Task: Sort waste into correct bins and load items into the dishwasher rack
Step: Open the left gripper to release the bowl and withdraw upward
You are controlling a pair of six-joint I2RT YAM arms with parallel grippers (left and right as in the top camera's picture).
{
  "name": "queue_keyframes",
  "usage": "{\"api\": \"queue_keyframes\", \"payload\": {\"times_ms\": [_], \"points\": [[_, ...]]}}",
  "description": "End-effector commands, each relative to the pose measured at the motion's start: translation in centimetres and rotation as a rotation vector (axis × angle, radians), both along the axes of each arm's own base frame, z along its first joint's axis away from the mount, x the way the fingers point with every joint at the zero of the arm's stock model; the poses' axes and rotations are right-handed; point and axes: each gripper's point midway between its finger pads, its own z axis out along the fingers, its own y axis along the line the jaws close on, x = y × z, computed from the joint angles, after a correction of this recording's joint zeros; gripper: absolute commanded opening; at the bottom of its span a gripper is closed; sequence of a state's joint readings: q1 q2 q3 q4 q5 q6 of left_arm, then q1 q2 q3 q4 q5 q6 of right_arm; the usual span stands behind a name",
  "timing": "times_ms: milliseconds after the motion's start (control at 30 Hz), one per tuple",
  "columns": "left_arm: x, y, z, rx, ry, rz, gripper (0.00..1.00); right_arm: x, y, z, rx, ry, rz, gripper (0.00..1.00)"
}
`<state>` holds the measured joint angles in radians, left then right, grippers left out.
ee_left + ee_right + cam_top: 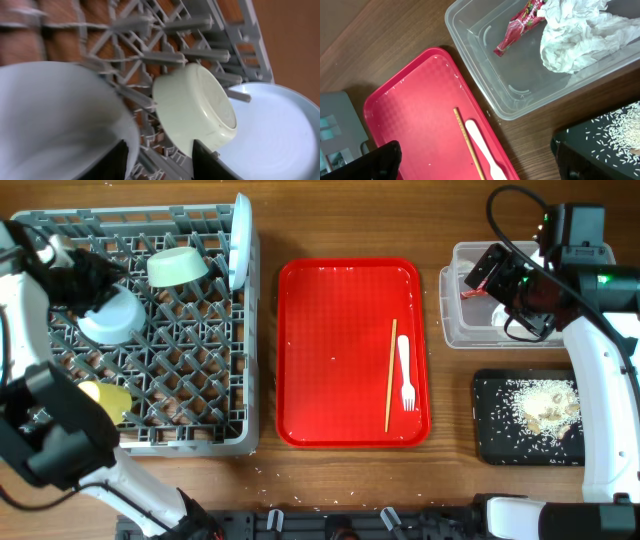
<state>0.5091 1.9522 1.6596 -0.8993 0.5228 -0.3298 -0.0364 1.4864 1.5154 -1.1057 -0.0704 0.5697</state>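
My left gripper [95,285] hangs over the grey dishwasher rack [190,435]. Its jaws are closing, with the rim of the whitish bowl [55,120] just inside the left finger [117,162]. A light green bowl [195,105] leans on the pegs beside the upright pale blue plate [272,135]. The yellow cup [105,398] sits at the rack's front left. My right gripper [480,167] is open above the clear tub's left edge. The clear tub [470,55] holds the red wrapper [520,22] and the napkin [575,32].
The red serving tray [330,350] lies between the rack and the bins. The black tray [500,445] at the front right carries rice scraps [540,405]. Bare wood shows around the tub and in front of the tray.
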Motion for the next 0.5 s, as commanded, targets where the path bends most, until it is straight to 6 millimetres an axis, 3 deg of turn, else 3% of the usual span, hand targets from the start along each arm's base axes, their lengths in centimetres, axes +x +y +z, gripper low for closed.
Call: {"api": "queue_keyframes", "payload": {"times_ms": [0, 67, 167, 233, 367, 467], "points": [[-0.7, 0.6, 3.7, 0.125, -0.054, 0.014, 0.12, 0.2, 0.1, 0.7, -0.005, -0.021, 0.016, 1.0], [0.8, -2.4, 4.9, 0.17, -0.12, -0.1, 0.04, 0.2, 0.1, 0.6, -0.005, -0.02, 0.017, 1.0], [3.7, -8.0, 5.2, 0.255, -0.195, -0.265, 0.04, 0.2, 0.1, 0.6, -0.005, -0.02, 0.016, 1.0], [6.1, -10.2, 4.7, 0.402, -0.215, -0.285, 0.04, 0.2, 0.1, 0.6, -0.005, -0.02, 0.016, 1.0], [8.8, -9.1, 1.9, 0.701, -0.142, -0.19, 0.04, 0.2, 0.1, 0.6, -0.005, -0.02, 0.017, 1.0], [8.5, -9.3, -1.0, 0.69, -0.072, -0.213, 0.04, 0.2, 0.1, 0.7, -0.005, -0.021, 0.016, 1.0]]}}
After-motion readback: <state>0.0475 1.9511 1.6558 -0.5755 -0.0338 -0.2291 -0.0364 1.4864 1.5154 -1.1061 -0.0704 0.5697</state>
